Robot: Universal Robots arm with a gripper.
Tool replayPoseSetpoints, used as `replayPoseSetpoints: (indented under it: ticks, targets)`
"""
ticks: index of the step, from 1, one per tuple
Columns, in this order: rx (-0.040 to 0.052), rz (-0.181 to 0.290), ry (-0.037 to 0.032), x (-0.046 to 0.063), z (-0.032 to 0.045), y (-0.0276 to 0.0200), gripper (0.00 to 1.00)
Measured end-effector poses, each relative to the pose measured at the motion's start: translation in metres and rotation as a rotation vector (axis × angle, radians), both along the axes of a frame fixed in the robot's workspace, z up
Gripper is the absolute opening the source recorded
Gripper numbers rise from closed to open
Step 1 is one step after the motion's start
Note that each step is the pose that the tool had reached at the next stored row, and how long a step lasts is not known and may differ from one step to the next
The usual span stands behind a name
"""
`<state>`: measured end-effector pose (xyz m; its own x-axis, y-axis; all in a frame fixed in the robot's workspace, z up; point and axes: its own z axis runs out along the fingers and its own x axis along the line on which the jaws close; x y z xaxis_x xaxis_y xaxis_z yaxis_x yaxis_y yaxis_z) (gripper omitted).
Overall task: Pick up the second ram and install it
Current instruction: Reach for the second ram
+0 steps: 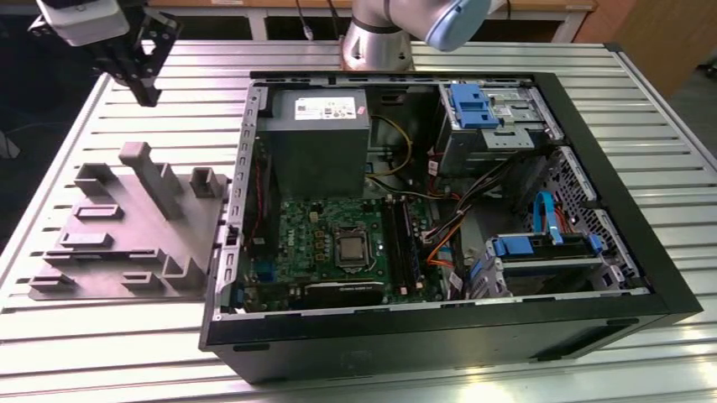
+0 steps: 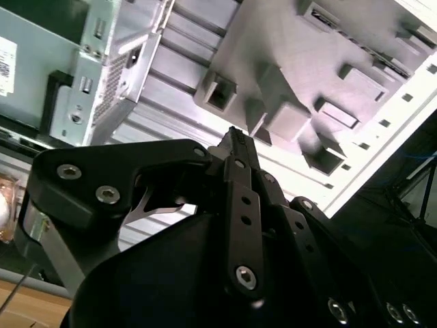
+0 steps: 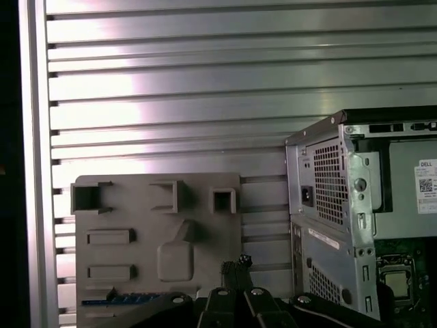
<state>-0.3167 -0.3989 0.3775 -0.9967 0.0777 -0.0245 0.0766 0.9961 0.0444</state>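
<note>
My gripper (image 1: 143, 94) hangs high over the slatted table, beyond the far end of a grey holder plate (image 1: 112, 243), at the exterior view's left of the open computer case (image 1: 448, 344). Its black fingers look shut with nothing between them in both wrist views (image 2: 235, 137) (image 3: 235, 263). A thin dark blue strip, apparently the second ram (image 3: 113, 299), lies flat in a slot of the grey plate (image 3: 157, 225), partly cut off by the gripper body. The green board (image 1: 302, 235) carries long black slot sockets (image 1: 401, 239) beside the processor.
Upright grey posts (image 1: 151, 172) rise from the plate's far end. Inside the case sit a grey power supply (image 1: 319, 134), blue drive brackets (image 1: 471, 105), and orange and black cables (image 1: 442, 252). The arm's base (image 1: 375, 42) stands behind the case.
</note>
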Motion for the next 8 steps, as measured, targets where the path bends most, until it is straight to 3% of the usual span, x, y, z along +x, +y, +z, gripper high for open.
replayPoseSetpoints:
  ticks: [8]
  targets:
    - [0.0000,0.000,0.0000,-0.025,-0.0043,-0.0025,0.10]
